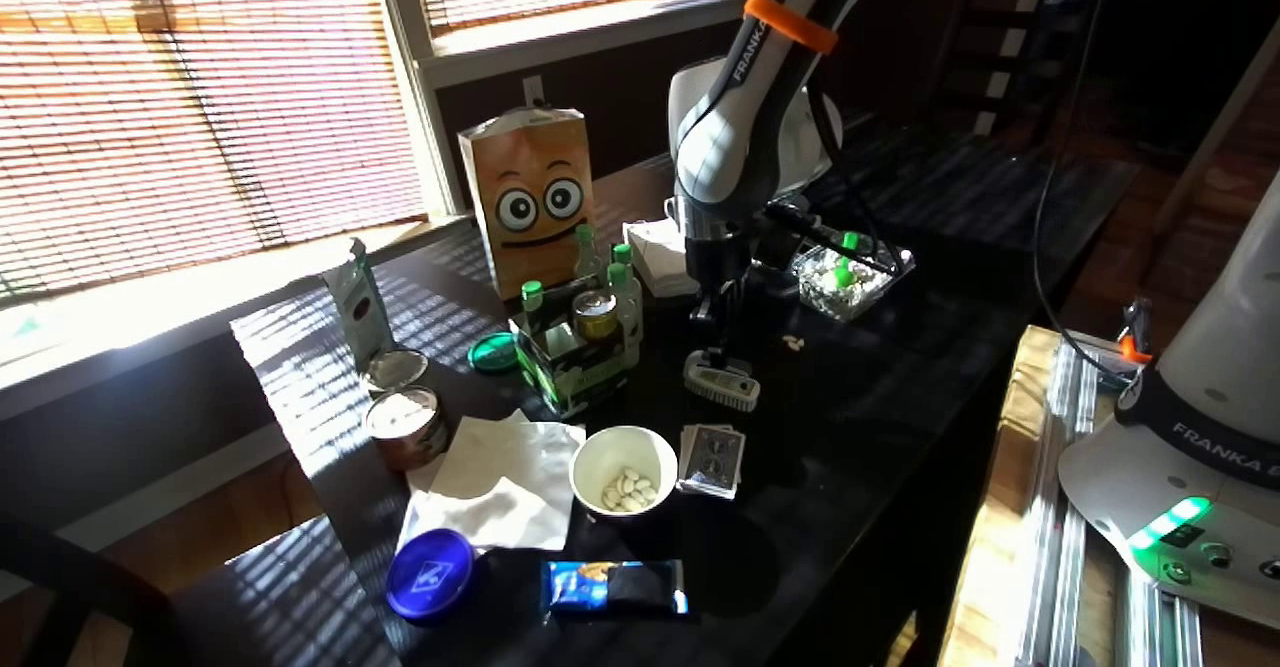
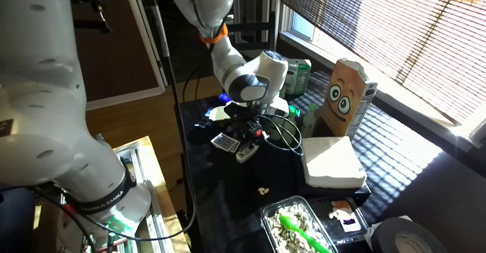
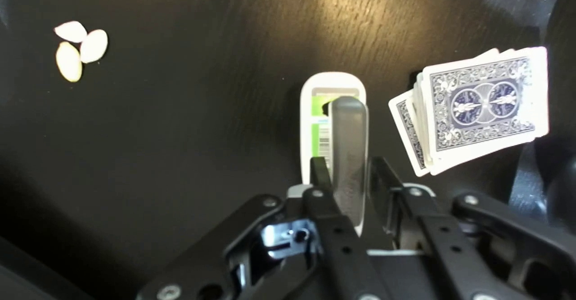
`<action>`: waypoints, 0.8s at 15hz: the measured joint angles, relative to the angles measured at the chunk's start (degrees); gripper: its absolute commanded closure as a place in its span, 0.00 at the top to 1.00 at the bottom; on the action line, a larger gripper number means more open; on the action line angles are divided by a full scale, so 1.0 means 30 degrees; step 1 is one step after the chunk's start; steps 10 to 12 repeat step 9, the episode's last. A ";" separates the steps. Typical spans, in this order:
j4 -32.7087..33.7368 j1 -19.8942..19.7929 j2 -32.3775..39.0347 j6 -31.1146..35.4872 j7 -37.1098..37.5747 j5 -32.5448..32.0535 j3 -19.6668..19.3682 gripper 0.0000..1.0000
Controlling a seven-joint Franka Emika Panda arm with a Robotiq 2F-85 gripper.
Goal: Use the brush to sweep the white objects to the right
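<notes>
The brush, grey-handled with a white body and green label (image 3: 320, 139), rests on the dark table below my gripper (image 3: 348, 165). My fingers stand on either side of its handle, a little apart, and a sliver of label shows between the left-hand fingertip and the handle. The brush (image 1: 722, 383) also shows in both exterior views, bristles down on the table beside the cards. Three white objects, flat and seed-like (image 3: 94, 46), lie loose in a small cluster at the upper left of the wrist view, well apart from the brush. In an exterior view, these white objects (image 2: 263, 190) are near the plastic tub.
A fanned deck of cards (image 3: 488, 104) lies close to the brush. Around it stand a white bowl (image 1: 592, 447) with white pieces inside, a bottle carrier (image 1: 580, 372) and a tall orange carton (image 1: 530, 177). A clear tub (image 2: 265, 212) holds pale seeds and a green utensil.
</notes>
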 measured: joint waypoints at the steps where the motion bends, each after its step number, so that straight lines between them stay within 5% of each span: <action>1: 0.0002 -0.0072 0.0002 -0.0001 0.0000 0.0100 0.0140 0.69; 6: -0.0736 -0.0321 -0.2064 -0.1514 0.1445 0.1943 0.0282 1.00; 8: -0.1298 -0.0558 -0.3474 -0.1678 0.1612 0.3687 0.0249 0.91; 9: -0.1527 -0.0669 -0.4079 -0.1679 0.1588 0.4589 0.0217 0.99; 12: -0.1527 -0.0669 -0.4079 -0.1679 0.1588 0.4589 0.0217 0.99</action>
